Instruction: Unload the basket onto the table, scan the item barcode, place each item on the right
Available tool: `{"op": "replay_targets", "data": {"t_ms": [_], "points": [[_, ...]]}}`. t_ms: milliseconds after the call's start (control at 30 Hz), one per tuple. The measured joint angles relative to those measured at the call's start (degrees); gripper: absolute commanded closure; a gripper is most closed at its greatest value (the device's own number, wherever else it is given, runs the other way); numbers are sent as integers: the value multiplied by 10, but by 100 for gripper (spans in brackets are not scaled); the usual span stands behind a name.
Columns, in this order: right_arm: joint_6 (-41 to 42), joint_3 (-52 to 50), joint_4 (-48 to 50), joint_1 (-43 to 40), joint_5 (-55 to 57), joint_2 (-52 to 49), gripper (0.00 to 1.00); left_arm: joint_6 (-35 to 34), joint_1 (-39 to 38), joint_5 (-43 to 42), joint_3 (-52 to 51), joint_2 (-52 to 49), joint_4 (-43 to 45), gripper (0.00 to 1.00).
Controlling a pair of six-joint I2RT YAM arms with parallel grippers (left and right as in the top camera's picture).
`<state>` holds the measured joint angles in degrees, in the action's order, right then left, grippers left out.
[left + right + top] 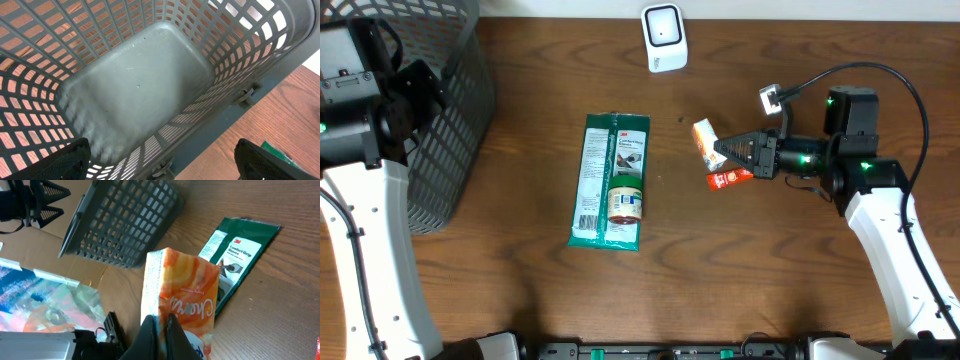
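The item is an orange and white packet, lifted off the table right of centre. My right gripper is shut on its lower edge, and the packet's printed face is toward the wrist camera. No barcode shows on it. The white scanner stands at the back edge, up and left of the packet. My left gripper hangs open over the grey mesh basket, with nothing between its fingers.
A green 3M package lies flat mid-table with a small jar on it. A red packet lies just below my right gripper. The grey basket fills the back left corner.
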<state>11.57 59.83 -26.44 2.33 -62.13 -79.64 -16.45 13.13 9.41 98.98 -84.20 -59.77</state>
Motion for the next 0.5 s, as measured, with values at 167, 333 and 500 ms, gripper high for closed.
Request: {"op": "replay_targets", "data": {"t_ms": [167, 333, 500], "points": [[0, 0, 0, 0, 0, 0, 99, 0, 0, 0, 0, 0, 0, 8], [0, 0, -1, 0, 0, 0, 99, 0, 0, 0, 0, 0, 0, 8], [0, 0, -1, 0, 0, 0, 99, 0, 0, 0, 0, 0, 0, 8]]}}
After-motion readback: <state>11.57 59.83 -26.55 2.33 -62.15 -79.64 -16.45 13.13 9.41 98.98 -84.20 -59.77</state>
